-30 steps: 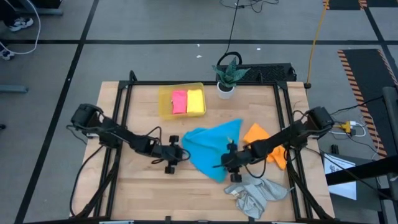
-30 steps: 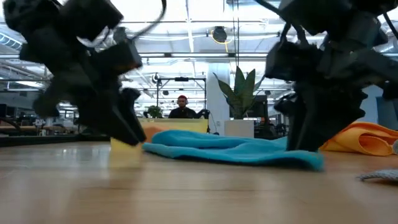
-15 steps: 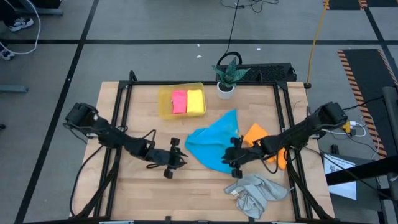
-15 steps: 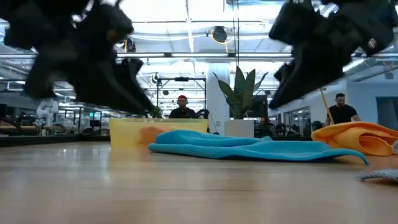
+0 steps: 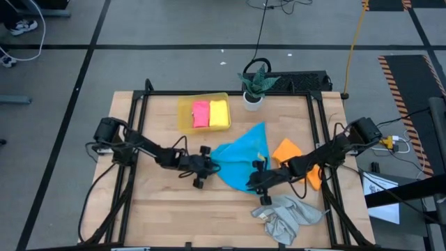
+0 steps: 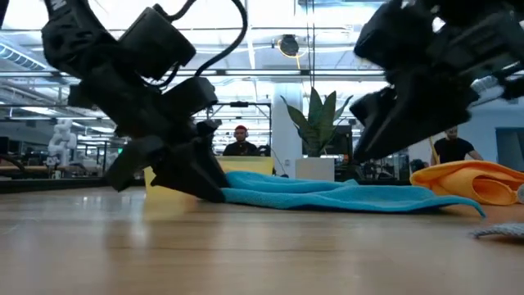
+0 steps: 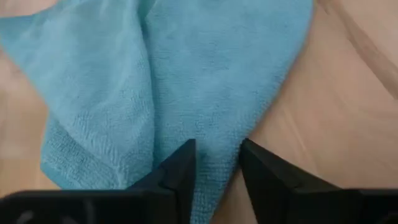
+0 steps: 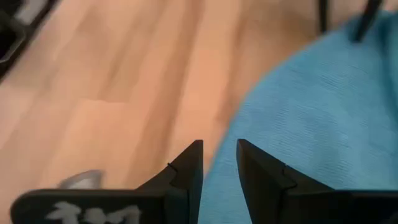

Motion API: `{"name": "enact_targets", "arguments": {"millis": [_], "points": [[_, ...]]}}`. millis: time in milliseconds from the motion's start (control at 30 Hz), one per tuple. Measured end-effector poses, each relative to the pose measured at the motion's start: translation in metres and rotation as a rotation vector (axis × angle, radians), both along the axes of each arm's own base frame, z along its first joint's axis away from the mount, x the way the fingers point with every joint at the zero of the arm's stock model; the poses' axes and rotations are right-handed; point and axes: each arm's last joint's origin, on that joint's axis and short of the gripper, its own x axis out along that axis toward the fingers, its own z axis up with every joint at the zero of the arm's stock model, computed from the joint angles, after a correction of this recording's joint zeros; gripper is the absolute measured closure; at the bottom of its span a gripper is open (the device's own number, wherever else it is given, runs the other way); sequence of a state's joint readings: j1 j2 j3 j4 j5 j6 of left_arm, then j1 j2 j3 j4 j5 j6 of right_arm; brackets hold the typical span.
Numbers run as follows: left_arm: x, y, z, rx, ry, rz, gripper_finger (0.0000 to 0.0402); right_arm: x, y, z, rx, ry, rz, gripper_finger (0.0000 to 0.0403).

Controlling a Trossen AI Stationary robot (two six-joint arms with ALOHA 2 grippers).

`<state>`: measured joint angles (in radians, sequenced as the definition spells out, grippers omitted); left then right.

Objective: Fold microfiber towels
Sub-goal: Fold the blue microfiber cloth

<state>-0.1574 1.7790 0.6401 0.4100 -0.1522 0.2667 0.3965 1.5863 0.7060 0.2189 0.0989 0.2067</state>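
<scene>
Left gripper [image 5: 207,168] moved back in to blue towel [image 5: 242,162] edge, fingers parted over cloth. Right gripper [image 5: 255,183] higher, parted, grasping nothing.

The blue towel [image 7: 205,74] is soft, napped cloth with a stitched hem. The table [image 5: 160,209] is pale, smooth, matt wood. The tray [image 5: 184,111] is translucent yellow plastic.

Robotics lab; framed wooden table [image 5: 160,209], open industrial hall behind.
</scene>
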Motion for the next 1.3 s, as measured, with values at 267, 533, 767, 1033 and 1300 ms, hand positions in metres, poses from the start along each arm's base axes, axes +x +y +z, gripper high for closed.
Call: {"name": "enact_targets", "arguments": {"millis": [267,533,767,1033,1300], "points": [[0.011,-0.019,0.052,-0.028,0.062,-0.078,0.0388,-0.013,0.023,0.012,-0.006,-0.043,0.11,0.0312],[0.022,-0.034,0.117,-0.1,-0.064,-0.076,0.0391,-0.011,0.028,0.021,-0.032,-0.153,0.102,0.0312],[0.014,-0.019,0.092,-0.116,0.113,-0.006,0.0347,-0.016,0.016,0.0,-0.071,-0.077,-0.007,0.0312],[0.014,-0.03,0.087,-0.345,0.159,-0.223,0.0229,-0.018,0.005,-0.005,-0.026,0.021,0.013,0.0312],[0.016,-0.015,0.079,-0.154,0.099,-0.005,0.0182,0.0,-0.056,-0.014,-0.043,0.024,-0.507,0.0322]]}}
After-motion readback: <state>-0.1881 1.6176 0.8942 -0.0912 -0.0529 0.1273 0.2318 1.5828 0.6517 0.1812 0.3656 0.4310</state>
